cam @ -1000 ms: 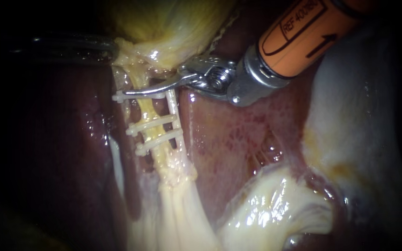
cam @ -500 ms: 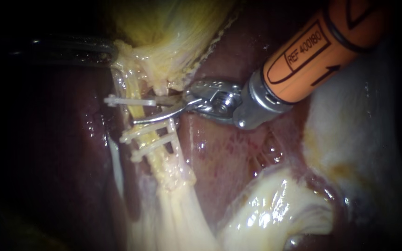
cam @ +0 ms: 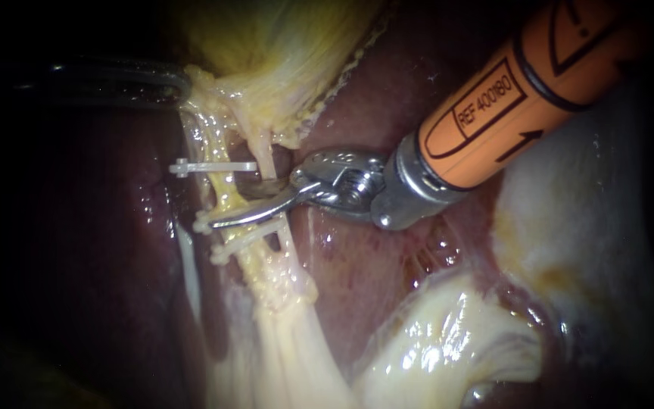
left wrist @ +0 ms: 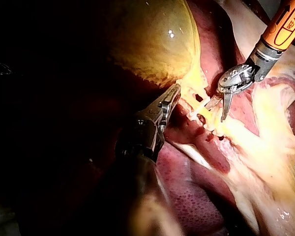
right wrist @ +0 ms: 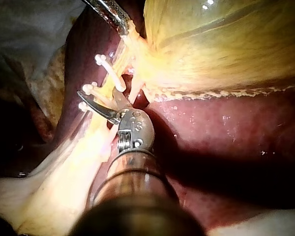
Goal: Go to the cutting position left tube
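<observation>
Endoscope view: entering from the upper right with the right instrument (cam: 238, 201), its orange shaft and metal wrist passing over the dark red liver (cam: 372, 257). Holding its jaws apart, with a gap between the two curved blades and nothing gripped. Laying the nearer blade across the left tube (cam: 221, 185), with the farther blade half hidden behind it. Showing the upper clip (cam: 213, 165) just above the jaws on that tube, and the lower clips (cam: 244, 244) just below them, one of these touching the nearer blade. Reaching in from the left with the left instrument (cam: 182, 83), dark and hard to make out, its tip meeting the lower edge of the yellow gallbladder (cam: 281, 45), well above the right instrument's jaws.

Left wrist view: coming in with the left instrument (left wrist: 174, 92), jaws lying together and pinching the edge of the gallbladder (left wrist: 147, 39). Showing the left tube (left wrist: 206, 115) just ahead of these jaws, pale and stretched. Meeting it from the far side with the right instrument (left wrist: 217, 110), blades spread apart.

Right wrist view: looking along the right instrument (right wrist: 101, 96), jaws spread, with the left tube (right wrist: 119, 73) running between the two blades. Showing the upper clip (right wrist: 108, 66) just ahead of the jaws and the ends of the lower clips (right wrist: 83, 98) right beside the nearer blade's tip. Finding the left instrument (right wrist: 122, 23) farther ahead, at the edge of the gallbladder (right wrist: 226, 44), and the liver (right wrist: 226, 128) beside the shaft.
</observation>
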`<action>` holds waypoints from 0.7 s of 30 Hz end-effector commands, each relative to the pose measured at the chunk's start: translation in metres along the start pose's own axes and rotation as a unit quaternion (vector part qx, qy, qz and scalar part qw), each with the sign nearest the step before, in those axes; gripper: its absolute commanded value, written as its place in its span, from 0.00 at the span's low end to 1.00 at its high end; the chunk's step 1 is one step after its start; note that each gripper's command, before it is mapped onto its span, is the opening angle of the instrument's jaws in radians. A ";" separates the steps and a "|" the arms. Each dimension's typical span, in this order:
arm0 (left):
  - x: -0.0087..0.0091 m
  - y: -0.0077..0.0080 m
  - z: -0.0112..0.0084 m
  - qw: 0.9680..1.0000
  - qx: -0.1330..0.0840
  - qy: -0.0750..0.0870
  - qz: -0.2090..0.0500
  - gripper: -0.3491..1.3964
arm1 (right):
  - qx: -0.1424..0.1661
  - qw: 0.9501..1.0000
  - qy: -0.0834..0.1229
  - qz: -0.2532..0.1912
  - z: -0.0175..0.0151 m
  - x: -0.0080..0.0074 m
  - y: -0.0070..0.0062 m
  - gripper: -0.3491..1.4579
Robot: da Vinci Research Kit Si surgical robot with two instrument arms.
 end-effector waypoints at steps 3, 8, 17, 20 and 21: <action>0.0000 0.0000 0.0000 1.000 0.000 0.000 0.000 0.00 | 0.007 1.000 0.017 -0.001 0.0006 0.0003 0.0002 0.92; 0.0000 0.0000 0.0001 1.000 0.000 0.000 0.000 0.00 | 0.015 0.999 0.042 -0.003 0.0019 0.0006 0.0006 0.92; -0.0001 0.0000 0.0001 1.000 0.000 0.000 0.000 0.00 | -0.002 0.997 0.072 -0.004 0.0040 0.0011 0.0009 0.98; -0.0001 0.0000 0.0001 1.000 0.000 0.000 0.000 0.00 | 0.002 0.997 0.080 -0.003 0.0043 0.0015 0.0009 0.99; -0.0001 0.0000 0.0001 1.000 0.000 0.000 0.000 0.00 | 0.004 0.997 0.083 -0.003 0.0044 0.0016 0.0008 0.99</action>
